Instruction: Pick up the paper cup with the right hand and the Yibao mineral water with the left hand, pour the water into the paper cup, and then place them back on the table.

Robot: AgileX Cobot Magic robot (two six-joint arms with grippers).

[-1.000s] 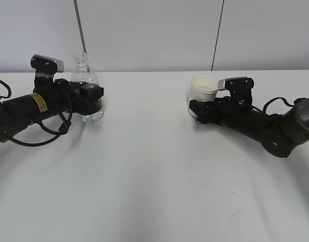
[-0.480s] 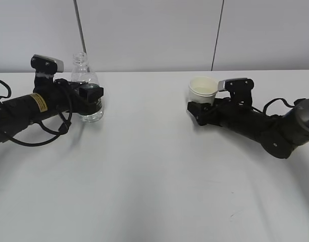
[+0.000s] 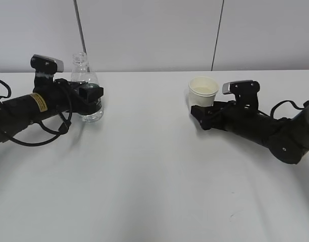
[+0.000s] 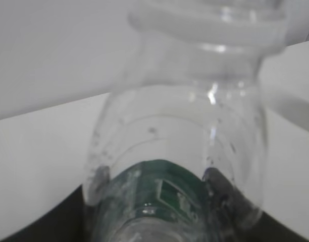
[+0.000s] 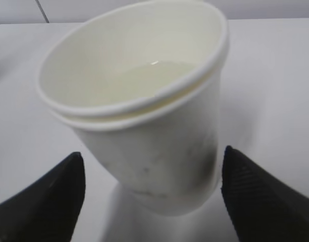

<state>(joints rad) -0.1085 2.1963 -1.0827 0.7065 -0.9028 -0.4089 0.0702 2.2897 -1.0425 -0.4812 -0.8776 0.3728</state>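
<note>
The paper cup [image 3: 203, 91] stands upright on the white table [image 3: 154, 171], right of centre, and some water shows inside the cup [image 5: 144, 101]. My right gripper [image 3: 199, 107] is open; its black fingers [image 5: 48, 201] flank the cup's base with a gap on each side. At the left, the Yibao mineral water [image 3: 86, 75] stands capless on the table. My left gripper [image 3: 90, 100] is shut on its green-labelled body. In the left wrist view the bottle [image 4: 185, 131] fills the frame, with dark pads [image 4: 222, 189] pressed on both sides of the label.
A grey panelled wall [image 3: 144, 30] rises behind the table's far edge. Black cables [image 3: 48, 133] loop beside the left arm, and more trail behind the right arm [image 3: 283, 108]. Bare tabletop lies between the two arms and toward the front.
The right gripper's jaws have spread off the cup, and the arm has drawn back slightly to the right. The cup now stands free and upright. The left arm and bottle have not moved.
</note>
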